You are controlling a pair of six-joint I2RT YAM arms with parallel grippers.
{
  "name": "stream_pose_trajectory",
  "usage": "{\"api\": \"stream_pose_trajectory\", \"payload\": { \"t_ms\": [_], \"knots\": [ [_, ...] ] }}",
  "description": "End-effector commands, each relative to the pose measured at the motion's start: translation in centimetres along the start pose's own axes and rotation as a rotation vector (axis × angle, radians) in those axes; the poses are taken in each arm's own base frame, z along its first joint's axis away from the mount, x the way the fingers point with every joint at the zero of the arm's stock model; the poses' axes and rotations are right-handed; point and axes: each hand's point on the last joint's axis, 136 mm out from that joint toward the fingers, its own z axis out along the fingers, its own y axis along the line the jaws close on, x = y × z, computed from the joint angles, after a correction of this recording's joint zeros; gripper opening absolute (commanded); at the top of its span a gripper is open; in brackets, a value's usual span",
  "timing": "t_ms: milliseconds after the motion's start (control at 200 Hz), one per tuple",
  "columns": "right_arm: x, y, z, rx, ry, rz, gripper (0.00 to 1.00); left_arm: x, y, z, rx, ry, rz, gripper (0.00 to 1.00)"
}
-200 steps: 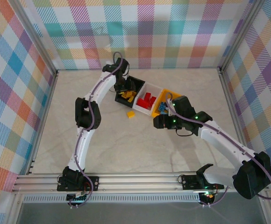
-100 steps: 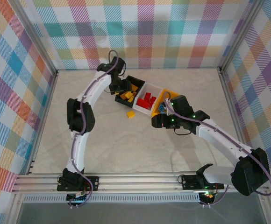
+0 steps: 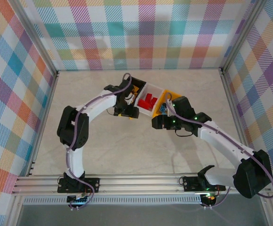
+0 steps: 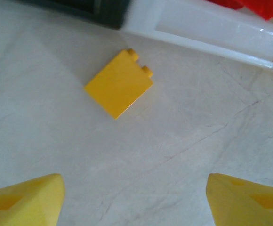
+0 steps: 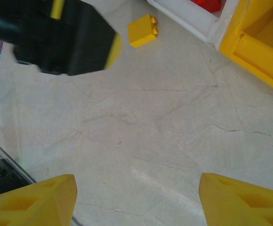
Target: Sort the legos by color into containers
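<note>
Left claw (image 4: 135, 200) hangs wide open above the desk (image 4: 207, 122) and holds nothing. Its two yellow fingertips (image 4: 28, 200) show as blunt wedges at 7 and 5 o'clock of the wrist view.

One yellow brick (image 4: 119, 84) lies loose on the desk at about 11 o'clock from that claw, ahead of the open jaws and well apart from both fingers. Bare desk lies between the brick and the fingertips. The brick is a smooth square block on its side, with two round studs on the edge that faces 1 o'clock.

Just past it, from 12 to 2 o'clock, runs the glossy wall of the white bin (image 4: 202, 26), near the brick but not touching it. The dark corner of the black bin (image 4: 103, 12) joins that wall at 12 o'clock.

From above, the three joined bins run from 10 toward 4 o'clock. Red bricks (image 3: 148, 100) are piled in the white bin, and the yellow bin (image 5: 256, 54) is the next one along.

Right claw (image 5: 136, 197) is also spread wide and empty, over bare desk at 5 o'clock from the bins. In its wrist view the brick sits at 12 o'clock, with the left claw's black housing beside it at 10 o'clock.

The desk is pale, marbled and finely veined.
</note>
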Motion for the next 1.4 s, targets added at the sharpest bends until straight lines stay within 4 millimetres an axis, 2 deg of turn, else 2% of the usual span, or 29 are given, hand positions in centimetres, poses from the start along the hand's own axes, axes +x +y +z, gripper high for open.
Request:
{"api": "stream_pose_trajectory", "payload": {
  "t_ms": [0, 205, 445, 600, 865, 1120, 1225, 1315, 1395],
  "knots": [
    [0.5, 0.6, -1.2, -0.021, -0.005, 0.008, 0.7, -2.0, -0.3, 1.4, 0.009, -0.041, 0.127, 0.81],
    [1.2, 0.3, -2.2, 0.01, 0.005, 0.0, 0.7, -4.2, 0.0, 2.9, -0.026, -0.057, 0.188, 0.83],
    [0.2, 0.8, -1.6, 0.009, 0.026, -0.001, 0.7, -4.4, -0.1, 5.4, -0.014, -0.021, 0.222, 0.82],
    [-0.7, 1.1, -0.9, 0.003, 0.038, -0.012, 0.7, -3.1, 0.0, 6.5, -0.01, 0.019, 0.222, 0.76],
    [-0.8, 1.0, 0.4, -0.013, 0.054, -0.001, 0.7, -0.3, 0.5, 6.6, -0.028, 0.055, 0.204, 0.59],
    [-0.3, 0.7, 0.7, -0.017, 0.049, 0.01, 0.7, 1.2, 1.1, 5.2, -0.061, 0.065, 0.199, 0.64],
    [0.0, 0.5, 0.6, -0.015, 0.043, 0.017, 0.7, 1.7, 1.3, 5.3, -0.066, 0.078, 0.201, 0.64],
    [0.1, 0.4, 0.5, -0.014, 0.037, 0.024, 0.7, 2.0, 1.5, 5.8, -0.074, 0.088, 0.191, 0.61],
    [0.2, 0.4, 0.3, -0.013, 0.032, 0.028, 0.7, 1.9, 1.5, 6.2, -0.069, 0.085, 0.183, 0.54]
  ]
}}
